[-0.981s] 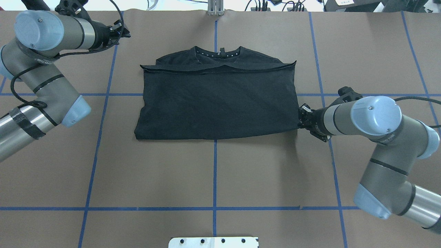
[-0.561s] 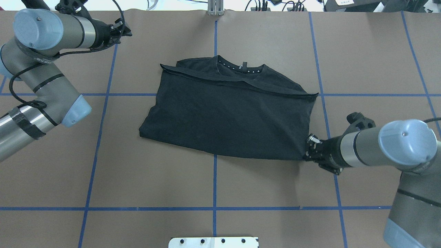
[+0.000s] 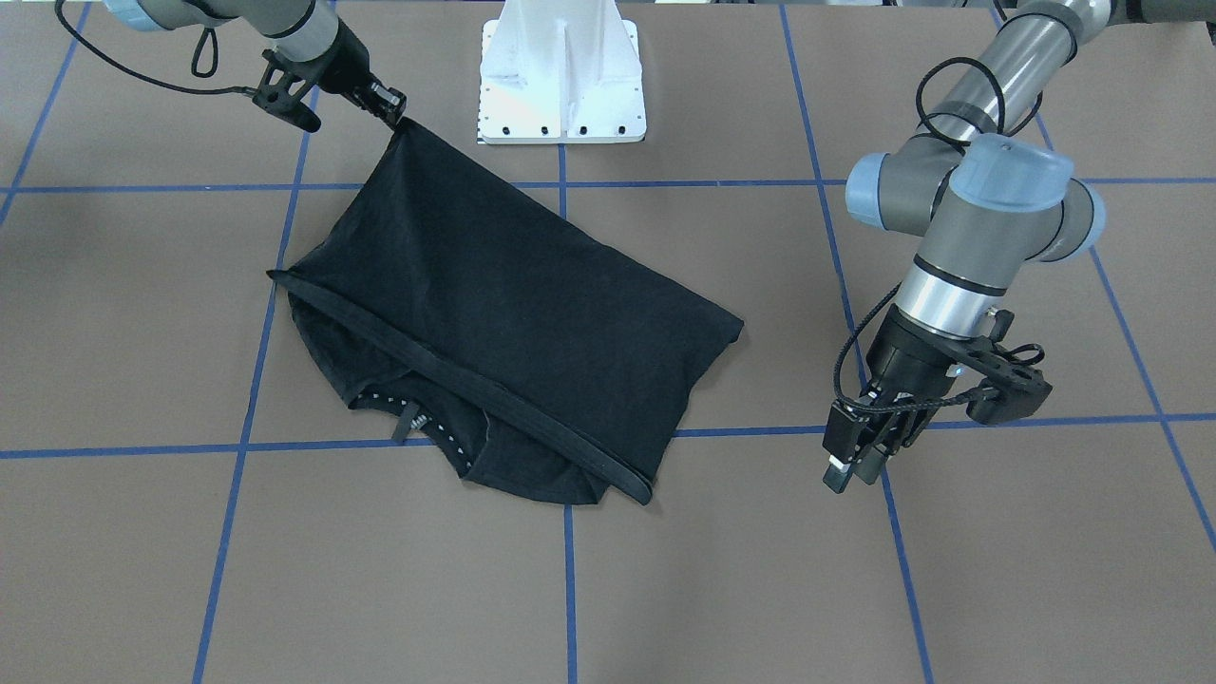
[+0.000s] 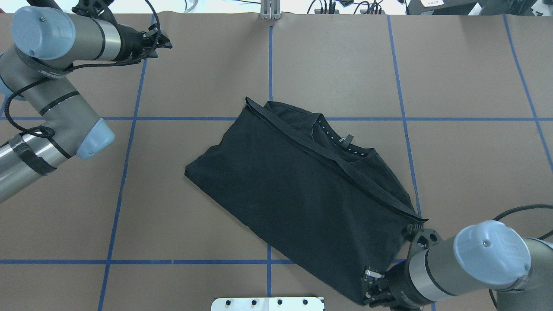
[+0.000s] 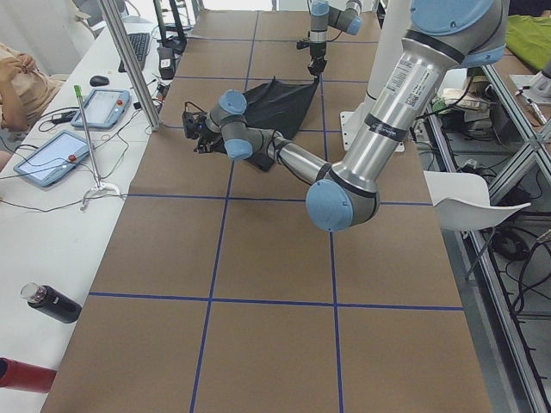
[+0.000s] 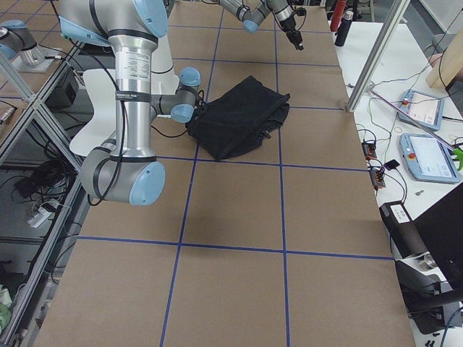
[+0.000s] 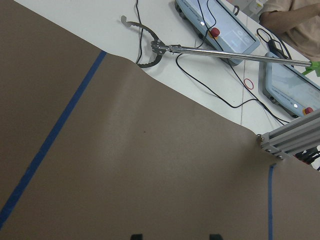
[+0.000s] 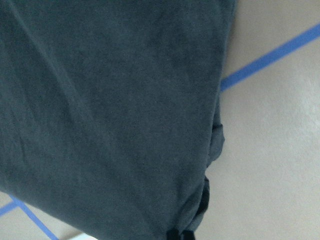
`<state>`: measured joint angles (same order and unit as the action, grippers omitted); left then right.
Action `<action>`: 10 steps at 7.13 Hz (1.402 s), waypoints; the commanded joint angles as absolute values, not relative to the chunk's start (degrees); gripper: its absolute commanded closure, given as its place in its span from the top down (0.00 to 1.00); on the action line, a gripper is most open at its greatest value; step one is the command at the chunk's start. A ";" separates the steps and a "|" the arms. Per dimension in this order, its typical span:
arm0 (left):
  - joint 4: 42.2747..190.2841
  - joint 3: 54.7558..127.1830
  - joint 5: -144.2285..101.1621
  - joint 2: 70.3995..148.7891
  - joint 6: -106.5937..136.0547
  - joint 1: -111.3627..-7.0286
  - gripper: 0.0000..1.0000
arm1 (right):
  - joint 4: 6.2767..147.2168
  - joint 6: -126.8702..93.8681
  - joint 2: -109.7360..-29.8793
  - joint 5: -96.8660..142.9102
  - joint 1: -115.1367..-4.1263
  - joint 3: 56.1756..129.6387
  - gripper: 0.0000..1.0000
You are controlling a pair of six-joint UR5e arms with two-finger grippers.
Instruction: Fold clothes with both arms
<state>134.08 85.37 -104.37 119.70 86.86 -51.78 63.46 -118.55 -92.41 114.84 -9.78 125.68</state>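
Note:
The black T-shirt (image 4: 302,194) lies folded on the brown table, plain side up, turned diagonally; its logo is hidden. Its collar (image 4: 341,142) peeks out on the far right side. It also shows in the front view (image 3: 503,313). My right gripper (image 4: 371,293) is shut on the shirt's near right corner, close to the table's front edge; it also shows in the front view (image 3: 391,109). The right wrist view shows the fabric (image 8: 110,115) pinched at the bottom. My left gripper (image 4: 166,42) is open and empty, at the far left, well away from the shirt; it also shows in the front view (image 3: 850,470).
The white base plate (image 4: 268,303) sits at the front middle, just left of the held corner. Blue tape lines (image 4: 269,56) grid the table. Beyond the far edge stand an aluminium post (image 5: 129,60), tablets (image 7: 220,30) and cables.
My right gripper has pulled the shirt's corner toward the robot's side. The whole shirt has slid and swung from level to diagonal. The left arm has barely moved.

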 commanded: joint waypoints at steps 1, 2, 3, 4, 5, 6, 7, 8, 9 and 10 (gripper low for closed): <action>132.20 90.84 -109.76 117.96 91.90 -51.33 0.55 | 63.37 -118.92 -92.20 115.58 -8.16 125.94 1.00; 130.10 96.19 -109.60 115.08 94.72 -48.28 0.58 | 63.28 -118.83 -91.94 115.66 -12.44 126.03 1.00; 126.95 100.76 -109.25 112.26 95.96 -45.64 0.61 | 63.11 -118.65 -91.67 116.01 -18.92 125.95 1.00; 122.65 103.16 -105.77 111.45 98.93 -40.92 0.62 | 63.19 -118.39 -89.15 115.93 -24.03 124.90 1.00; 117.82 104.49 -99.82 111.01 101.40 -34.52 0.62 | 63.19 -118.13 -86.86 116.01 -29.91 123.85 1.00; 114.90 104.41 -97.84 110.83 101.86 -31.84 0.62 | 63.19 -117.60 -84.75 115.49 -34.32 120.79 1.00; 113.74 104.33 -97.74 109.79 101.95 -31.03 0.62 | 63.37 -116.21 -78.98 115.31 -38.02 113.45 1.00; 112.60 103.63 -97.65 109.78 102.91 -29.89 0.62 | 63.46 -114.02 -74.84 114.70 -39.54 107.46 1.00; 112.50 103.19 -97.12 109.43 103.88 -27.97 0.62 | 63.37 -111.99 -74.71 114.00 -39.81 106.27 1.00; 112.50 102.31 -96.77 109.95 104.06 -27.43 0.62 | 63.46 -111.80 -74.71 113.47 -39.81 106.17 1.00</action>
<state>112.76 103.18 -97.26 109.72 103.49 -28.64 63.40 -112.89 -75.47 114.18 -39.34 107.61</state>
